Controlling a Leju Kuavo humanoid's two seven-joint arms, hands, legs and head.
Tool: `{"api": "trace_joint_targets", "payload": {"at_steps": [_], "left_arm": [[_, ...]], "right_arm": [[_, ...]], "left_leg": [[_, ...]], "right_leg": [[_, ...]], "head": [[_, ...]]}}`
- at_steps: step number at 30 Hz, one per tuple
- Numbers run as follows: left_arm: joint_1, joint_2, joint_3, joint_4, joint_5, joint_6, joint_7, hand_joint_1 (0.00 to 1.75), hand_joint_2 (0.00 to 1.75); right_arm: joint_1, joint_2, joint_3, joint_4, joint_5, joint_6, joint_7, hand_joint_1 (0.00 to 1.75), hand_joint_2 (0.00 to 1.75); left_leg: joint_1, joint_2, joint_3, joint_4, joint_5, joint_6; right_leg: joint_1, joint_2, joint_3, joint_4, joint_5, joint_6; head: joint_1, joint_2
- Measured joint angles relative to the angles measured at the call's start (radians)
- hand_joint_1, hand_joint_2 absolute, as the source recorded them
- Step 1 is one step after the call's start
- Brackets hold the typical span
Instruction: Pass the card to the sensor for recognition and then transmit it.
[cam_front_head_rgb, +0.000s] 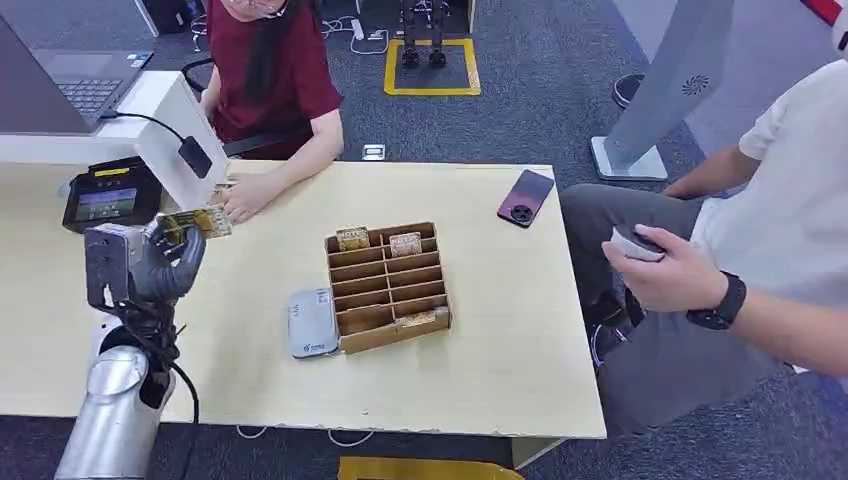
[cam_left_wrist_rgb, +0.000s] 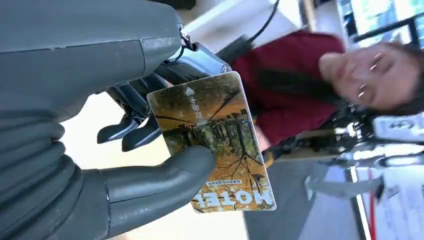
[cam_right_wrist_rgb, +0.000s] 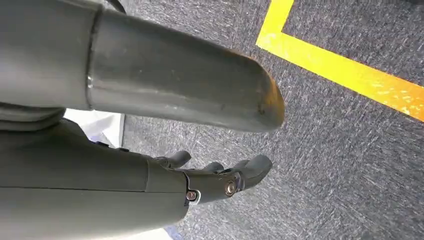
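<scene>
**Card up, reader close by**

Pale wooden worktop (cam_front_head_rgb: 480, 380), grey carpet all round, and two people seated at its edges. Up goes the left hand (cam_front_head_rgb: 165, 262) with the card (cam_left_wrist_rgb: 212, 142) — thumb pressed on the printed face, darker fingers (cam_left_wrist_rgb: 131, 131) behind it, a firm pinch near one corner. It hangs above the worktop's left part, just beside the black card reader (cam_front_head_rgb: 108, 198) and very near the hand of the person in red (cam_front_head_rgb: 240, 200).

Risks? That pinch covers only a small part of the card, so a bump on the reader's edge could twist it loose, I'd judge. The person's hand sits close to the path (a brush is possible). A dark cable (cam_front_head_rgb: 150, 125) and the white stand crowd that side too.

Open room lies toward the middle, before the wooden slotted rack (cam_front_head_rgb: 388, 285). The right hand (cam_right_wrist_rgb: 220, 177) hangs over carpet, fingers held open and nearly straight, holding nothing.
</scene>
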Motion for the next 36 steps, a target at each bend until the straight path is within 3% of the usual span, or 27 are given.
{"api": "trace_joint_targets", "payload": {"at_steps": [20,24,30,36], "left_arm": [[-0.030,0.027,0.007,-0.030,-0.026,0.034,0.007,1.75,1.75],[-0.071,0.030,0.007,0.007,-0.199,0.145,0.024,1.75,1.75],[-0.181,0.016,-0.004,0.193,-0.522,0.322,0.063,1.75,1.75],[-0.239,-0.009,-0.011,0.351,-0.711,0.487,0.027,1.75,1.75]], "right_arm": [[-0.004,0.000,0.000,0.000,0.005,0.000,0.000,0.00,0.00],[-0.008,0.000,0.000,0.000,0.020,0.000,0.001,0.00,0.00],[-0.033,0.002,0.011,0.000,0.050,0.020,0.008,0.00,0.00],[-0.038,0.002,0.027,0.000,0.055,0.021,0.000,0.00,0.00]], "left_leg": [[0.000,0.000,0.000,0.000,0.000,0.000],[0.000,0.000,0.000,0.000,0.000,0.000],[0.000,0.000,0.000,0.000,0.000,0.000],[0.000,0.002,0.001,0.001,0.000,0.000]], "right_leg": [[0.000,0.000,0.000,-0.001,0.000,0.000],[0.000,0.000,-0.001,-0.001,0.000,0.000],[0.000,0.001,-0.001,-0.001,0.000,0.000],[0.000,0.003,-0.001,-0.001,0.000,0.000]], "head": [[0.000,0.000],[0.000,0.000],[0.000,0.000],[0.000,0.000]]}}
